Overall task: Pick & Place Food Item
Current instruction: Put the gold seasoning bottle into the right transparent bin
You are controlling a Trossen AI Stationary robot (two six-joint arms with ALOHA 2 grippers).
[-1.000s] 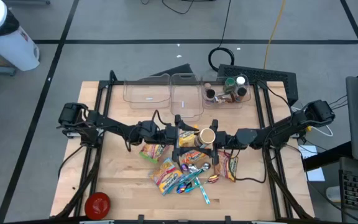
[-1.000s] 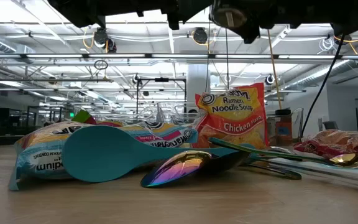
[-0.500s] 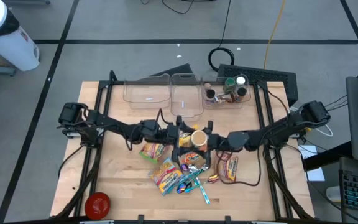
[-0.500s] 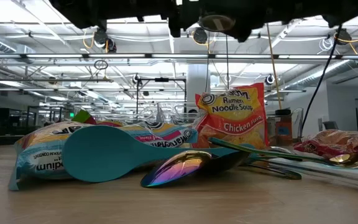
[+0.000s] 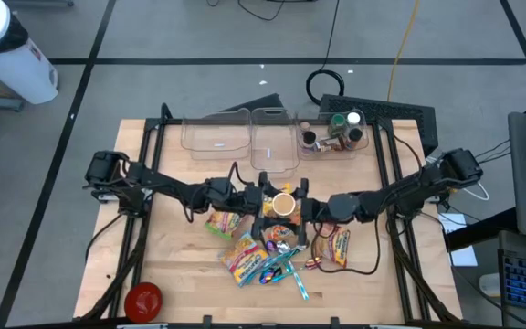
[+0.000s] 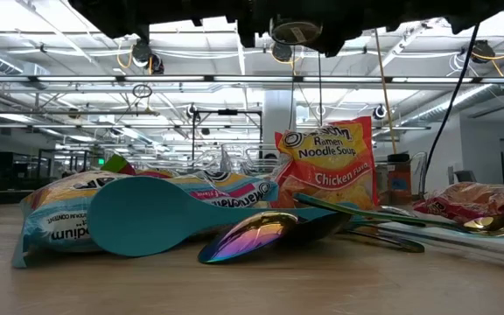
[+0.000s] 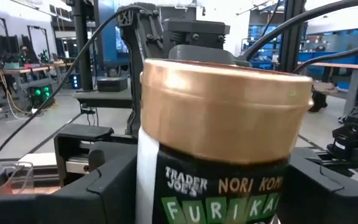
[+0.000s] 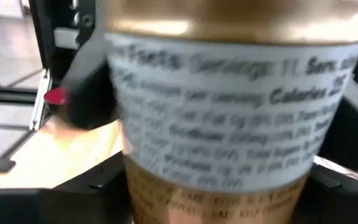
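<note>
Meeting over the middle of your wooden counter [image 5: 172, 265], both arms bear on one gold-lidded furikake jar [image 5: 282, 204], held upright in the air above the clutter. Your right end effector [image 5: 296, 206] is clenched on the jar, whose label fills the right wrist view; your left end effector [image 5: 265, 203] has its fingers on either side of the same jar, and you cannot tell whether they press it. Count what lies below: four snack and noodle packets in the high view, among them one ramen noodle soup packet [image 6: 325, 164] standing on edge, one teal spoon [image 6: 147, 214], one iridescent metal spoon [image 6: 265, 234], and further long-handled utensils running off to one side. At the far edge stand three clear plastic bins [image 5: 274, 139], the rightmost holding small bottles [image 5: 334, 131]. One red lid [image 5: 143, 299] sits near the front corner. The counter stands on grey tiled floor, and beyond it the low view shows an open workshop with strip lights and ceiling trusses.
</note>
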